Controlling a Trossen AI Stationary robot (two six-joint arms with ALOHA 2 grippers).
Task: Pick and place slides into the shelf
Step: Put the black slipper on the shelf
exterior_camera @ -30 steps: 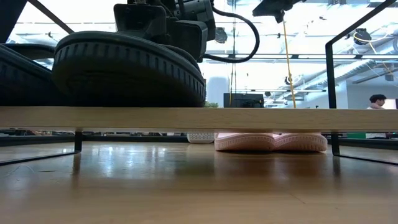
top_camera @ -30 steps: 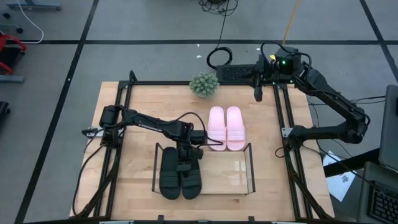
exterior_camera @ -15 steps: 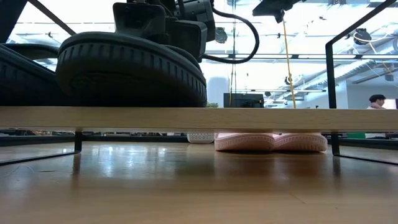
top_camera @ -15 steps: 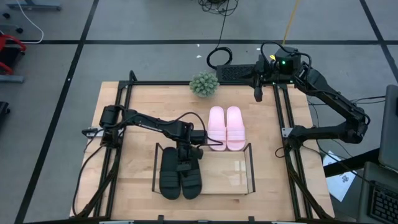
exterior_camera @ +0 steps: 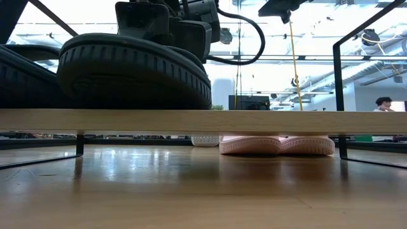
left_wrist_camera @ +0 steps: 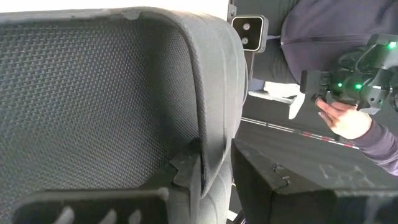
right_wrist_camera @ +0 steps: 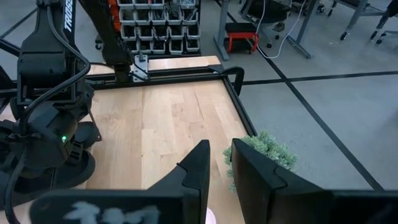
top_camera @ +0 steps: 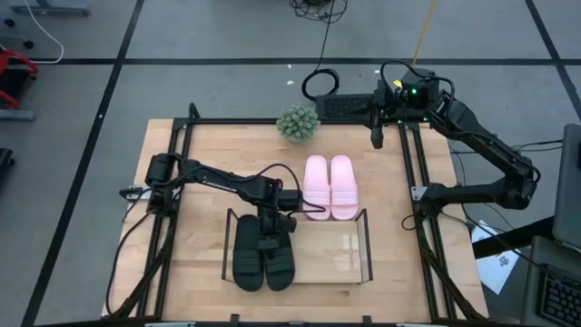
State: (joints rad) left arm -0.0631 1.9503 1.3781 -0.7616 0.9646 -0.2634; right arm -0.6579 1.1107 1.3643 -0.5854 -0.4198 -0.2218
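Observation:
Two black slides lie side by side on the left half of the shelf: the left one and the right one. My left gripper stands over the far half of the right black slide and is shut on it. The pink pair rests sole down on the table just behind the shelf and also shows in the low view. My right gripper waits above the table's far right corner, its fingers a narrow gap apart. My left gripper pinches the thick rim of the right black slide between its two fingers, coming in at a strong slant. The slide sits sole down on the shelf's top panel.
A small green plant stands at the table's far edge, beside the pink pair. The right half of the shelf's panel is bare. Black frame rails run along the table's sides. A person's hand holds a device beyond the table.

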